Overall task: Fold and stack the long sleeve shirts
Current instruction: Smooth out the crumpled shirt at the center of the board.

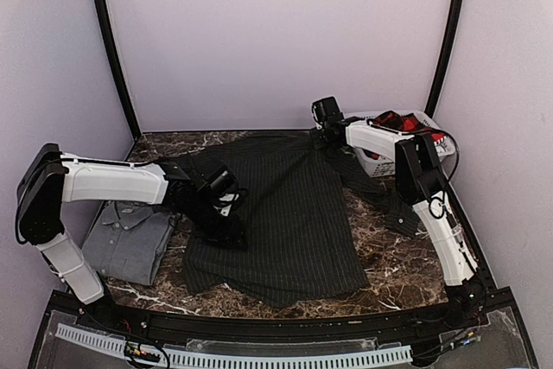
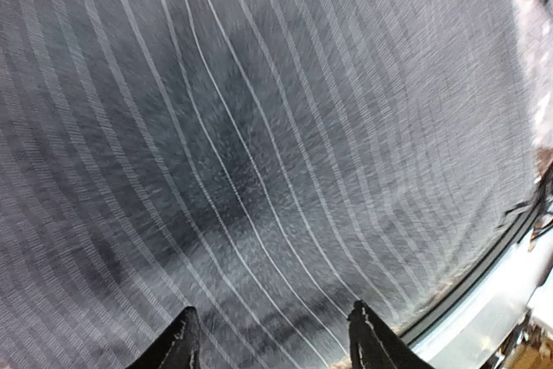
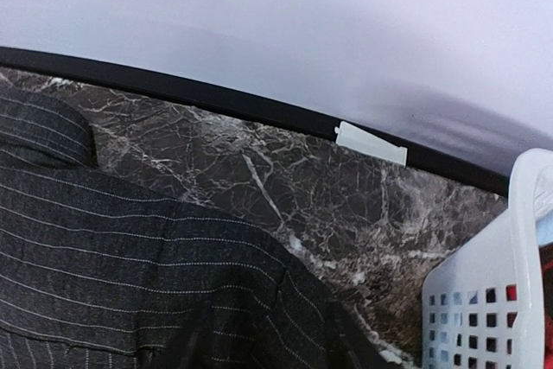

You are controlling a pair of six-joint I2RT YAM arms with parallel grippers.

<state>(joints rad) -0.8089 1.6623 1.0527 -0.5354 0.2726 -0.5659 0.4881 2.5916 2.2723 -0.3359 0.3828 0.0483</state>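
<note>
— What is seen on the left?
— The grey shirt is laid on the table, close to the left side. It is folded up small.

— What is found next to it?
— The left gripper is held low over the black pinstripe shirt. Its fingertips are spread apart. Nothing is pinched between them. Only stripy cloth is seen under them.

— Where is that stripy shirt put?
— It is spread out flat in the middle of the table. Its left edge is just beside the grey shirt. One sleeve is stretched out to the right.

— And past the middle?
— The right gripper is placed at the far edge of the black pinstripe shirt. Its fingers are not shown well, but they are apart; it cannot be told if cloth is held.

— What is seen last, on the right?
— A white basket is set in the far right corner. The plaid shirt, red and black, is piled inside it.
</note>
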